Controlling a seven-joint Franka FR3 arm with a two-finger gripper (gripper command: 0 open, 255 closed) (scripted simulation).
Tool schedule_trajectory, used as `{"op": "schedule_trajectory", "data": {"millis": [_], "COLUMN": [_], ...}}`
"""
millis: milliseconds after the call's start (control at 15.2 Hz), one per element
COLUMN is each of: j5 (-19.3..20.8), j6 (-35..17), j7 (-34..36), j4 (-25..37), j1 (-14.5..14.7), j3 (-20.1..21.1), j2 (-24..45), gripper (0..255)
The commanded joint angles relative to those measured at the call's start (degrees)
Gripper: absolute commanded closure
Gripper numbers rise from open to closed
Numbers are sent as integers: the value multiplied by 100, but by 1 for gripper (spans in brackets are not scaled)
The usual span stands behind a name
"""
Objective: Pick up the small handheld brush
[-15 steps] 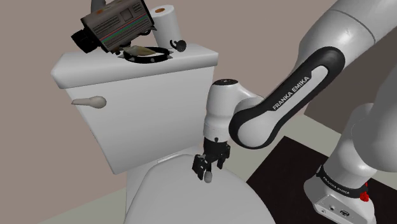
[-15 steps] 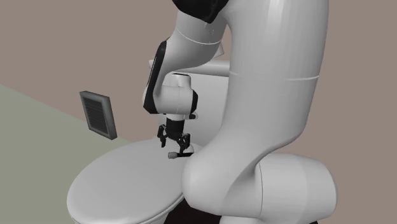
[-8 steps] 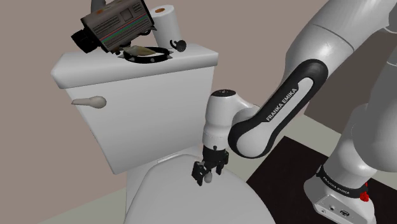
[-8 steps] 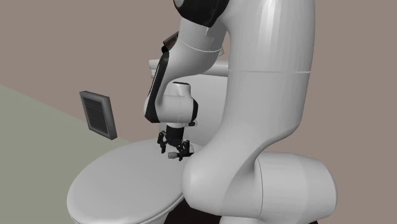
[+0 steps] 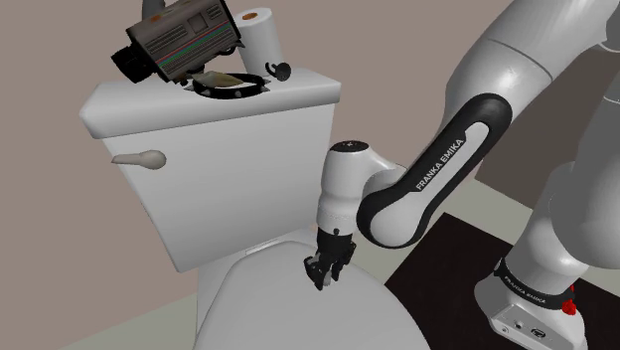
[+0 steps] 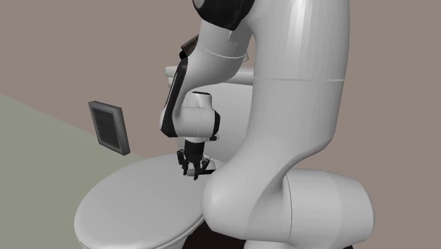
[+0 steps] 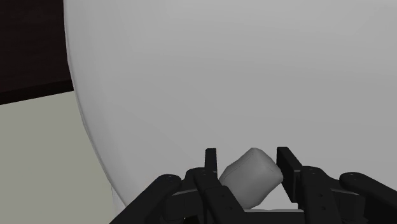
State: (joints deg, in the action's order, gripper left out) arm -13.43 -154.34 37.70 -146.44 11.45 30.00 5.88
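Note:
The small brush [image 7: 252, 179] is a short, pale grey, rounded piece lying on the closed white toilet lid [image 7: 222, 76]. My black gripper [image 7: 250, 159] is shut on it, and its two fingers clasp the brush from either side. In the shoulder view the gripper [image 5: 320, 273] points straight down and touches the lid [image 5: 268, 313] near the lid's hinge end. The second exterior view has the gripper [image 6: 191, 168] low over the lid [image 6: 134, 205], just in front of the tank. The fingers hide most of the brush in both outside views.
The white tank [image 5: 229, 149] stands right behind the gripper, with a flush lever [image 5: 139, 159]. On the tank are a dark boxy device [image 5: 179, 40] and a paper roll [image 5: 260, 35]. A dark mat [image 5: 447, 259] lies beside the toilet. A vent grille [image 6: 109, 127] is on the wall.
The arm came down a little onto the lid, then the fingers went from wide apart to shut on the brush.

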Motion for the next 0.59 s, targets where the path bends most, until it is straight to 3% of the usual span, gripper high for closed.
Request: {"op": "schedule_trajectory", "data": {"millis": [0,528], "j5": [0,-318], "j6": [0,637], "j7": [0,-160], "j4": [0,80], "j1": [0,-42], "j3": [0,55], "j2": [0,-596], "gripper": [255,255]}}
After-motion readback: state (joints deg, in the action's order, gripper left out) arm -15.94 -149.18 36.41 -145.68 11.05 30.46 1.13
